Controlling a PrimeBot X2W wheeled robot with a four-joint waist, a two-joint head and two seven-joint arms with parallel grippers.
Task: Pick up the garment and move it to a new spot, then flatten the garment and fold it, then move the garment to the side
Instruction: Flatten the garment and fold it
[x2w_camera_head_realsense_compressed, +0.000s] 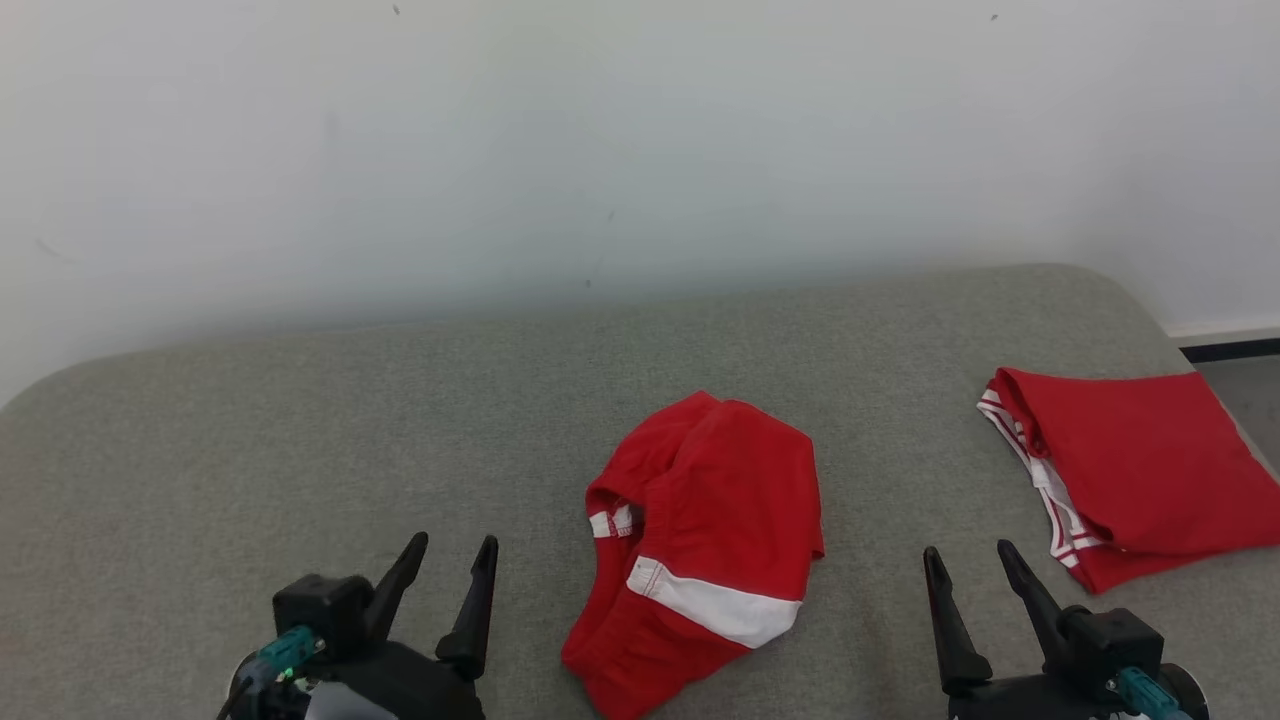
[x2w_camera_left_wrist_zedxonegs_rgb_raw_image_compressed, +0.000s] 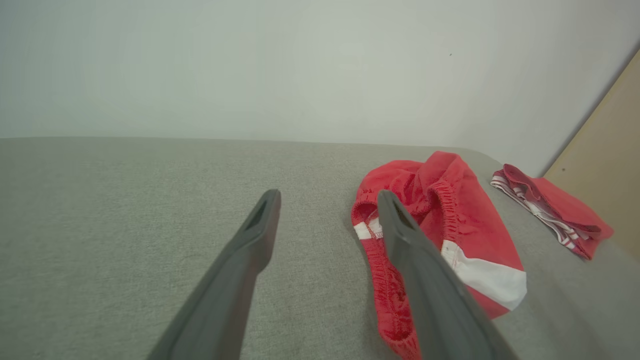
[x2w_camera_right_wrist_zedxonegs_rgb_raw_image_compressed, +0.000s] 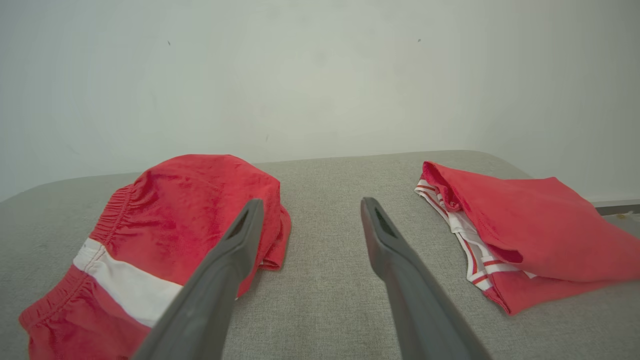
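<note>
A crumpled red garment (x2w_camera_head_realsense_compressed: 705, 535) with a white band and an elastic waist lies in a heap at the middle front of the grey padded surface (x2w_camera_head_realsense_compressed: 300, 440). It also appears at the right of the left wrist view as the garment (x2w_camera_left_wrist_zedxonegs_rgb_raw_image_compressed: 465, 225) and at the left of the right wrist view as the garment (x2w_camera_right_wrist_zedxonegs_rgb_raw_image_compressed: 170, 225). My left gripper (x2w_camera_head_realsense_compressed: 455, 545) stands open to the garment's left, apart from it, with nothing between its fingers (x2w_camera_left_wrist_zedxonegs_rgb_raw_image_compressed: 260, 225). My right gripper (x2w_camera_head_realsense_compressed: 970, 555) stands open to its right, also holding nothing, its fingers (x2w_camera_right_wrist_zedxonegs_rgb_raw_image_compressed: 240, 245) spread over bare fabric.
A second red garment (x2w_camera_head_realsense_compressed: 1130, 470) with red-and-white striped trim lies folded at the right end of the surface, near its edge; it shows as the folded garment (x2w_camera_right_wrist_zedxonegs_rgb_raw_image_compressed: 525, 225) in the right wrist view. A pale wall (x2w_camera_head_realsense_compressed: 640, 150) rises directly behind the surface.
</note>
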